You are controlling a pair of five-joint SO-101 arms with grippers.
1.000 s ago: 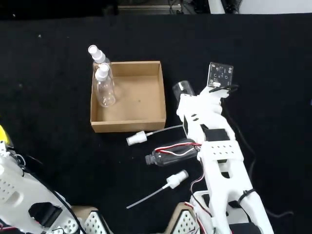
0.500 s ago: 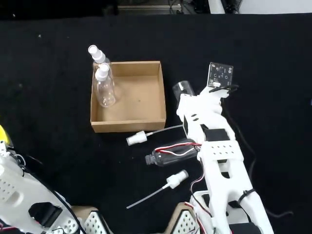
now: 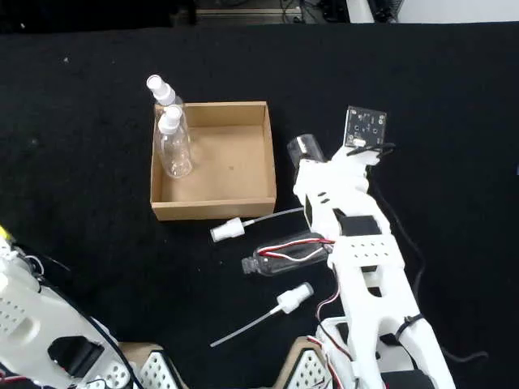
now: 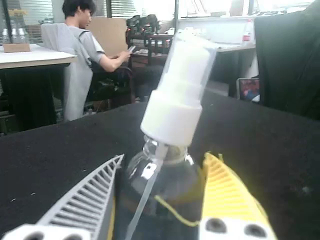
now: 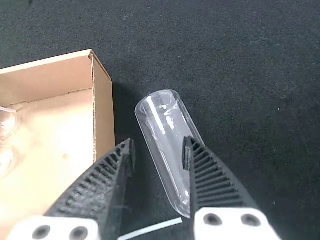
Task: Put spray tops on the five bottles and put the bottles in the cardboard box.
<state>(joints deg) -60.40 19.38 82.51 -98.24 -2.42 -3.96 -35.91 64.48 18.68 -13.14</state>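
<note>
Five see-through bottles. Two bottles with white tops stand in the cardboard box. Two bare bottles lie on the black worktop beside it. The left jaws squeeze the fifth bottle, top on. The right jaws are spread apart over one bare bottle. Two loose spray tops lie nearby.
</note>
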